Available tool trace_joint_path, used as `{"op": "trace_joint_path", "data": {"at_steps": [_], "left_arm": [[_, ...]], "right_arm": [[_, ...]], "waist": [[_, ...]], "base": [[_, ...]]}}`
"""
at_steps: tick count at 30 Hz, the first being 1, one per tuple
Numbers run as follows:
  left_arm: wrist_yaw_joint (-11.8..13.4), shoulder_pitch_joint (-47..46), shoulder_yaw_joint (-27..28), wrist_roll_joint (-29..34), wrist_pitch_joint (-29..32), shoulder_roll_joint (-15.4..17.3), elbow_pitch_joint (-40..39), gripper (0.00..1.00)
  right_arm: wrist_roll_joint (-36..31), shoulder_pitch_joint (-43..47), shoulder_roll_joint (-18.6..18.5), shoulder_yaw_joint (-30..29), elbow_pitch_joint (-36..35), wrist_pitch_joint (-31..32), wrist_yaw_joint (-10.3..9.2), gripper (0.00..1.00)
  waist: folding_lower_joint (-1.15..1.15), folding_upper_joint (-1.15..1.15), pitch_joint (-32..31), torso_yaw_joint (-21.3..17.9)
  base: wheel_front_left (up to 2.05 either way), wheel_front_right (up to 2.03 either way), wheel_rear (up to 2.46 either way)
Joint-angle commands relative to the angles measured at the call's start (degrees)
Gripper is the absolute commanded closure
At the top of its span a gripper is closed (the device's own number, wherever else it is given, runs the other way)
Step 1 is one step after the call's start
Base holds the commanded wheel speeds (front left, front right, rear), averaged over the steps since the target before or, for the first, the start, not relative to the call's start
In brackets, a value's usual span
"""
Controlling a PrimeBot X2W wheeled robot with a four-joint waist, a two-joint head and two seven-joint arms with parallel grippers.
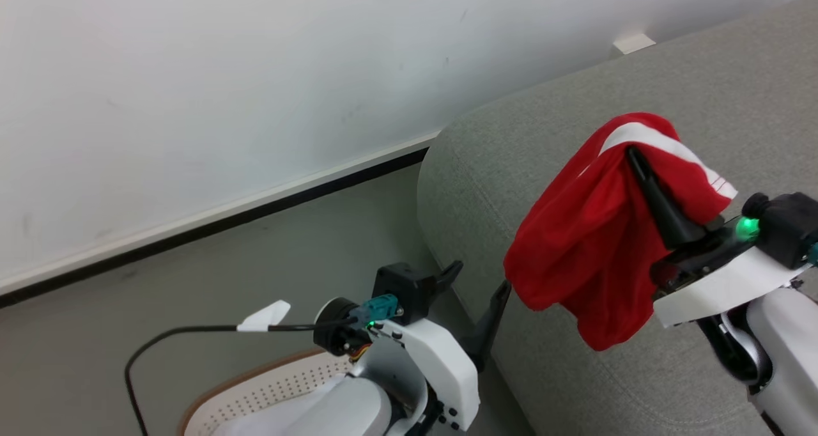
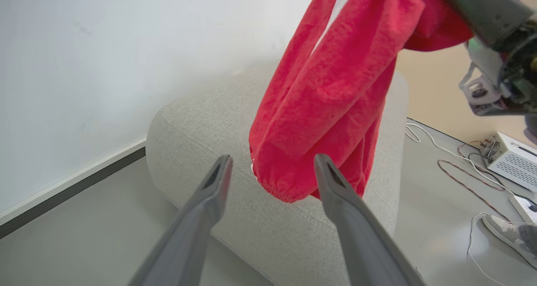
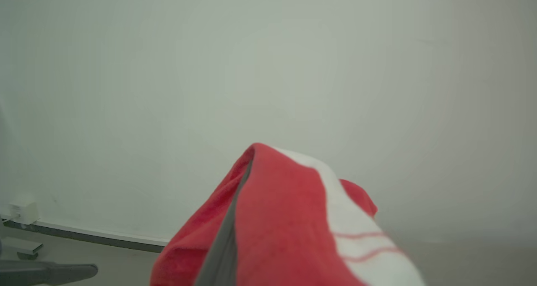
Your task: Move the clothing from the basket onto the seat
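The clothing hangs draped over our right gripper above the seat; fabric hides whether it is clamped. We risk it snagging a finger on release. Our left gripper is spread, empty, just beside.

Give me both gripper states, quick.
Left gripper: open, empty.
Right gripper: shut on the red garment, held above the seat.
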Motion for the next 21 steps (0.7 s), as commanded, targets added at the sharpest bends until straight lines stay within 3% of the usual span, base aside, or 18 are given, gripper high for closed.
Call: {"op": "trace_joint_path", "data": {"at_steps": [1,11,21], "left_arm": [[-0.25,-1.08,0.01,0.89,0.14,0.16,-0.20,0.00],[-2.48,-9.42,-2.38,3.91,2.40,-0.47,-0.19,0.00],[-4.17,-14.63,-3.66,5.12,0.25,-1.82,2.11,0.00]], "right_arm": [[-0.61,-0.26,-0.16,-0.95,0.29,-0.01,-0.14,1.00],[-5.20,-14.54,-2.89,-12.41,10.64,-0.01,-0.14,1.00],[-13.60,-29.57,-8.26,-23.42,36.48,0.47,-0.14,1.00]], "waist": [[0.00,-0.01,1.86,0.99],[0.00,-0.01,15.89,7.82],[0.00,-0.01,25.08,16.15]], "base": [[0.00,0.00,0.00],[0.00,0.00,0.00],[0.00,0.00,0.00]]}}
